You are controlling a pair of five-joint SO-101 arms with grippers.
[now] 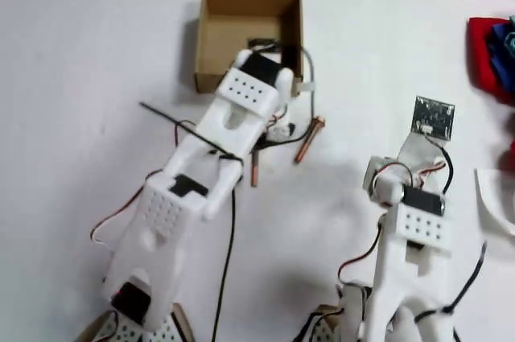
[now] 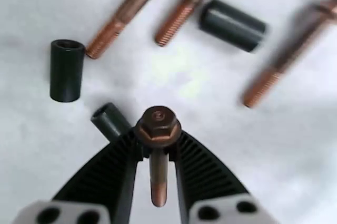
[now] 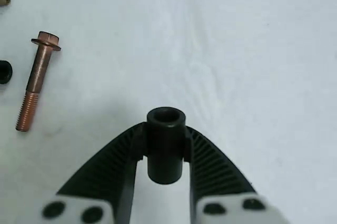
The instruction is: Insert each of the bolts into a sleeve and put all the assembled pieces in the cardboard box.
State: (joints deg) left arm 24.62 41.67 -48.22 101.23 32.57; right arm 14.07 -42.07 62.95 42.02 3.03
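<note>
While both claws are loaded, the step I'm on is mating the two parts, so notes per camera:

High view: left arm is stretched toward the cardboard box, wrist over its near wall. One loose bolt lies on the table just beside it. Right arm sits well apart, off to the side. I'd bring them together over the bare table between, not over the loose parts

Left wrist view: left gripper is pinching a bolt just under the hex head. Head face looks at the camera and the shank runs down between the fingers, so I read it as hanging thread-down. Thread tip is free, which is good. Three spare sleeves lie beyond it among more bolts

Right wrist view: right gripper is clamped round a sleeve at mid-body, bore open toward the camera, so likely upright. One bolt lies off to the side on the table

Plan: hold the sleeve still and move only the bolt. Centre the tip over the bore, then lower slowly. Likely risks are a tilted shank catching the rim, or the sleeve twisting in the pads, so keep both grips tight until the head seats
</note>
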